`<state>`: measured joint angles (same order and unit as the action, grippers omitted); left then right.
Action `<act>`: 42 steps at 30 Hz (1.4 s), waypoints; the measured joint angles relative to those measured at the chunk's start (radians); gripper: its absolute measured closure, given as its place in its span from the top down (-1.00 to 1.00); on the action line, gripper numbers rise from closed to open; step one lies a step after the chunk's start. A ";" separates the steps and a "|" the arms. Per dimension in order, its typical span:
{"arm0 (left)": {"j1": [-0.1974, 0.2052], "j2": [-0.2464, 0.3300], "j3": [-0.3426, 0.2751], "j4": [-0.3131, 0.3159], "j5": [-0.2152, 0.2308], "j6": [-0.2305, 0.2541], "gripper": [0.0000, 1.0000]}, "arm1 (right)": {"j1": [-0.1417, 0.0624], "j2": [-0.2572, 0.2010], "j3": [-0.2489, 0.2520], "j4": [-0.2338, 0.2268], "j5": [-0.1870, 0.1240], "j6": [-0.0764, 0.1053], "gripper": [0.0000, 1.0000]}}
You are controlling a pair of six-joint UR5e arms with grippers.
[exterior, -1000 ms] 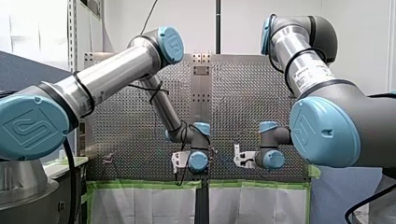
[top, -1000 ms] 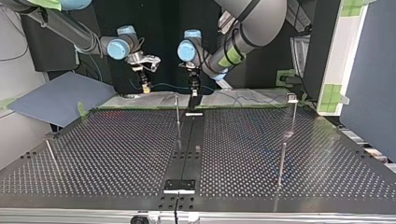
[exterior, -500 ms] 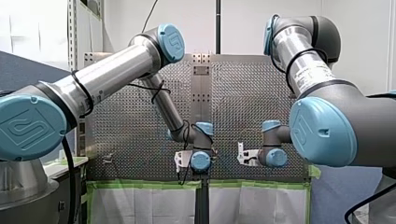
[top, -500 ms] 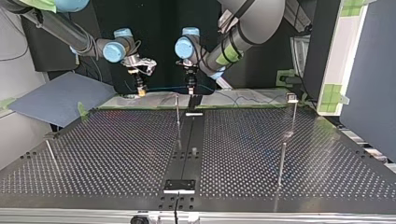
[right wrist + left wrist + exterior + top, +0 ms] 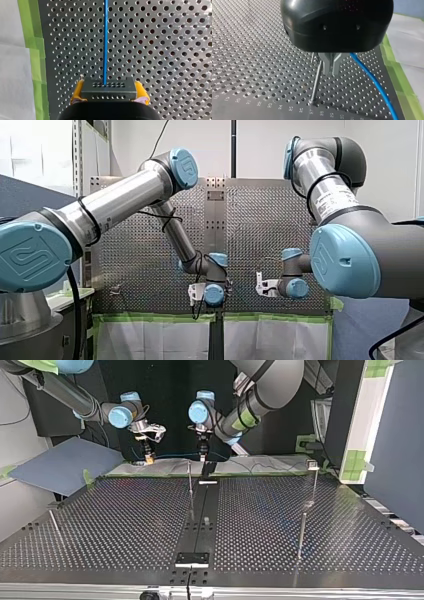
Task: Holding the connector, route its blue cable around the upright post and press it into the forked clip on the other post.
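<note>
In the right wrist view my right gripper [image 5: 108, 94] is shut with its yellow pads on a dark connector [image 5: 108, 88]. The blue cable [image 5: 105, 42] runs straight ahead from the connector over the perforated table. In the top view this gripper [image 5: 147, 456] hangs at the far edge, and the cable [image 5: 175, 454] stretches level across to my left gripper [image 5: 202, 453]. The left wrist view shows the metal fingers [image 5: 329, 65] closed, with the cable [image 5: 374, 82] leaving beside them. A thin upright post [image 5: 316, 82] stands just next to those fingers.
The thin post [image 5: 190, 485] rises near the table's middle strip in the top view. At that view's right stand a post with a clip on top [image 5: 313, 480] and a plain post [image 5: 301, 535]. A leaning rod [image 5: 54, 522] is at the left. Green tape [image 5: 30, 37] marks the table's edge.
My right gripper has carried the connector toward the top view's left. My left gripper has shifted a little the same way. The cable between them looks longer and straighter.
</note>
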<state>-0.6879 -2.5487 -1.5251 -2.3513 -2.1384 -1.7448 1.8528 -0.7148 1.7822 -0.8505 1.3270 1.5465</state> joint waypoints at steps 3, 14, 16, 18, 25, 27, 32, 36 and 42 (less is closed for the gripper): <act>0.004 0.000 0.006 -0.001 0.010 -0.006 -0.95 | 0.002 0.000 -0.001 -0.001 -0.001 0.000 -1.00; 0.019 -0.005 0.016 -0.012 0.034 -0.023 -0.95 | 0.011 0.000 -0.015 0.009 -0.003 -0.004 -1.00; 0.021 -0.013 0.022 -0.020 0.038 -0.026 -0.95 | 0.011 0.000 -0.017 0.010 -0.003 -0.004 -1.00; 0.023 -0.021 0.029 -0.024 0.041 -0.032 -0.95 | 0.012 0.000 -0.018 0.010 -0.003 -0.004 -1.00; 0.029 -0.028 0.058 -0.040 0.061 -0.053 -0.95 | 0.013 0.000 -0.020 0.009 -0.003 -0.004 -1.00; 0.031 -0.028 0.062 -0.043 0.067 -0.056 -0.95 | 0.013 0.000 -0.022 0.009 -0.003 -0.004 -1.00; 0.040 -0.029 0.065 -0.047 0.088 -0.058 -0.95 | 0.013 0.000 -0.026 0.010 -0.002 -0.004 -1.00; 0.048 -0.029 0.066 -0.049 0.103 -0.061 -0.95 | 0.013 0.000 -0.028 0.009 -0.001 -0.005 -1.00; 0.059 -0.032 0.075 -0.061 0.126 -0.067 -0.95 | 0.013 0.000 -0.034 0.013 -0.001 -0.005 -1.00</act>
<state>-0.6292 -2.5807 -1.4504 -2.4124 -2.0121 -1.8121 1.8661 -0.7148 1.7481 -0.8378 1.3256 1.5416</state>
